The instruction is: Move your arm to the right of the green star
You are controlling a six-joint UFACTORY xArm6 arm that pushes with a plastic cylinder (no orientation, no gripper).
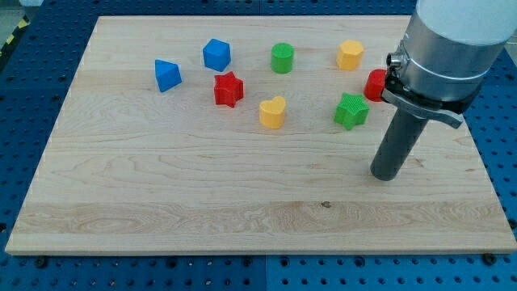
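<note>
Green star; my tip lower right.

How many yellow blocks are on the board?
2. A yellow block sits near the view's top, right of the green cylinder; a yellow heart lies mid-board. The arm might hide more.

Our arm comes in from the view's upper right: a grey cylindrical housing with a dark clamp collar, and the straight dark rod dropping from it, leaning slightly toward the view's left. My tip sits on the tabletop, in the view's right half, below mid-height.
</note>
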